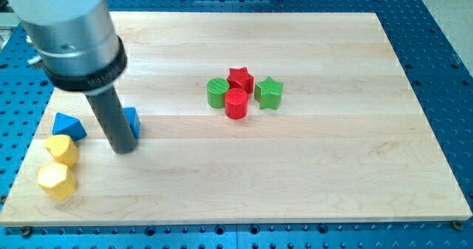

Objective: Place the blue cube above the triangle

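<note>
The arm carried no pincer at all, only a straight dark rod, so there was no spread or pinch to report. The rod came down from the view's upper left, and its tip (126, 148) rested on the wooden board (310, 175) near the left edge. The blue cube (131, 122) sat directly behind the rod, showing only as a sliver on the rod's right side, touching or nearly touching it; most of the cube was hidden, so its shape could barely be made out. The blue triangle (68, 125) lay just to the left of the rod, at about the same height in the view as the cube, so the cube stood to the triangle's right rather than above it. Below the triangle sat a yellow block (61, 151) with faceted sides, and just beneath that a second yellow block (56, 180) of hexagonal shape, the two touching or almost so. Well apart, near the board's middle, four blocks huddled together: a green cylinder (217, 92) on the left, a red star (240, 78) at the top, a red cylinder (236, 103) at the bottom and a green star (269, 93) on the right.
</note>
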Motion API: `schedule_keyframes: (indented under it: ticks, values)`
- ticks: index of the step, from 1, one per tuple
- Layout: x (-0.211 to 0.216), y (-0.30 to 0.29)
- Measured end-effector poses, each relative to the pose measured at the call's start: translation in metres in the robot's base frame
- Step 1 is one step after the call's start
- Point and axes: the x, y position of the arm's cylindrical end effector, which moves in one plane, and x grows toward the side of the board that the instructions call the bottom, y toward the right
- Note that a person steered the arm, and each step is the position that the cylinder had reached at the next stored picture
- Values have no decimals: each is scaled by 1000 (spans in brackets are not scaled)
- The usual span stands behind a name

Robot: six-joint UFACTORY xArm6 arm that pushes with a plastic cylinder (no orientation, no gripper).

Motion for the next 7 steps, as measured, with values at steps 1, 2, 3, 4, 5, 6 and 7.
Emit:
schedule_keyframes:
  ticks: [1, 2, 3, 4, 5, 6, 7]
  values:
    - [-50, -12]
    - [-13, 69]
    - [-85, 92]
    - [-98, 11]
    - [-69, -34]
    - [-101, -22]
    - [-113, -117]
